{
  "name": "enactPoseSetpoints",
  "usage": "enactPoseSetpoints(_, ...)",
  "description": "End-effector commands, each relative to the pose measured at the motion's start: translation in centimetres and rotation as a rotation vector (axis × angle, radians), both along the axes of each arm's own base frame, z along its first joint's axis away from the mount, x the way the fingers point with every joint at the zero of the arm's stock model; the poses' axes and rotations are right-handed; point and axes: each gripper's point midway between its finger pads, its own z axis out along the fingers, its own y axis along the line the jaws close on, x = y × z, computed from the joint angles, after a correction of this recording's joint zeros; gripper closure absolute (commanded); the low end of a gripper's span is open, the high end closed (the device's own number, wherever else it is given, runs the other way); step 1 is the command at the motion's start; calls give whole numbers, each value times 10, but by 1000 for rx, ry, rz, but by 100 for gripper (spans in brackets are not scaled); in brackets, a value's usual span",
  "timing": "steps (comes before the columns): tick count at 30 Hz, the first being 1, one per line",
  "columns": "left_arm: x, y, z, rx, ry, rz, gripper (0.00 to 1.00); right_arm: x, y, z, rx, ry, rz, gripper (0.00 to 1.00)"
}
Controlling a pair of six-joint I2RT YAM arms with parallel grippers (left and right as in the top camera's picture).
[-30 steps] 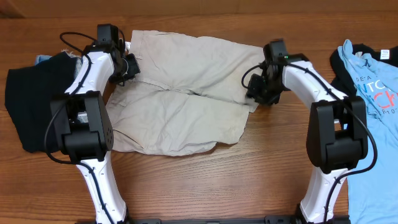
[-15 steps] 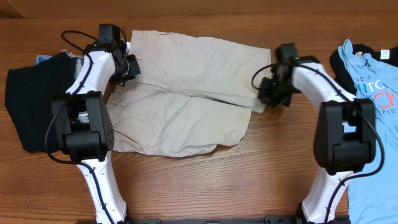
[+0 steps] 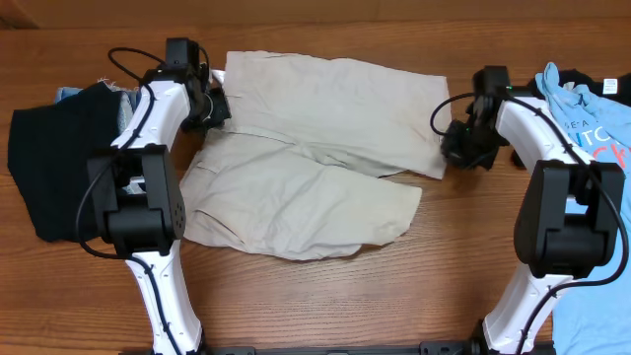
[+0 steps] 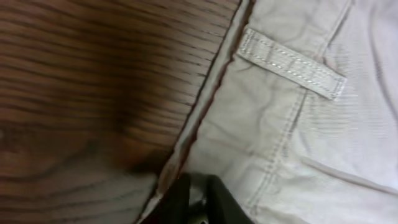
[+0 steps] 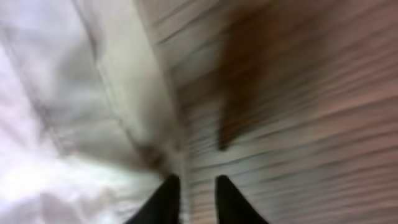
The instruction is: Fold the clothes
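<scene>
Across the table (image 3: 315,296), shorts (image 3: 315,128) shifted right; right gripper (image 5: 194,198) parted, left gripper (image 4: 198,202) unclear.

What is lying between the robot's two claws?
The beige shorts, spread out, fill the whole stretch from the left gripper to the right gripper. The overhead view shows this best.

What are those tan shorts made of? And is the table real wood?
The shorts look like matte woven cotton: they have soft wrinkles, and the belt loop has stitched seams. The table looks like smooth brown wood with dark grain lines. I cannot tell whether it is solid wood or a printed surface.
</scene>
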Motion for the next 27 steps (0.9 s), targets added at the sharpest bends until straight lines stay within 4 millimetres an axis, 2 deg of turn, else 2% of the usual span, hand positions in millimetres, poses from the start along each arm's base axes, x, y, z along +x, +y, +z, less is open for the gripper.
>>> enactPoseSetpoints(1, 10, 13, 2, 46, -18, -24, 78, 14, -25, 17, -87, -70, 41, 66)
enactPoseSetpoints(4, 25, 6, 36, 21, -85, -82, 70, 23, -18, 31, -44, -109, 69, 64)
enactPoseSetpoints(6, 32, -4, 63, -25, -125, -125, 69, 24, 6, 47, 88, -138, 152, 62)
enactPoseSetpoints(8, 33, -23, 85, -88, -151, -203, 69, 12, 27, 59, 201, -122, 195, 56)
enactPoseSetpoints(10, 28, -40, 92, -105, -149, -282, 67, -9, 38, 62, 270, -49, 190, 47)
enactPoseSetpoints(12, 20, -51, 88, -92, -126, -351, 64, -32, 43, 61, 289, 49, 191, 40)
enactPoseSetpoints(14, 13, -62, 80, -76, -104, -418, 61, -49, 49, 60, 313, 113, 196, 38)
enactPoseSetpoints(19, 2, -67, 55, -15, -51, -451, 56, -64, 82, 53, 418, 148, 242, 37)
enactPoseSetpoints(23, -18, -68, 28, -18, 23, -456, 58, -73, 105, 38, 420, 168, 261, 38)
enactPoseSetpoints(26, -32, -67, 10, -24, 69, -455, 59, -77, 118, 30, 414, 185, 249, 47)
enactPoseSetpoints(27, -35, -65, 6, -18, 82, -452, 59, -77, 122, 30, 417, 182, 249, 58)
